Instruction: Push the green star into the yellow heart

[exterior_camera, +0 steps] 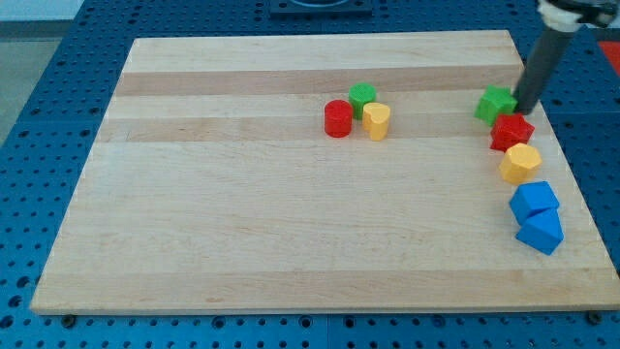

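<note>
The green star point(495, 104) lies near the board's right edge, just above the red star point(511, 132). My tip point(528, 109) is at the green star's right side, touching or nearly touching it. The yellow heart point(377, 121) lies near the board's upper middle, far to the view's left of the star. It touches a small green block point(362, 97) above it and sits next to a red cylinder point(338, 118) on its left.
Below the red star, along the right edge, lie a yellow hexagon-like block point(520, 163) and two blue blocks point(534, 202) point(541, 231). The wooden board point(242, 223) rests on a blue perforated table.
</note>
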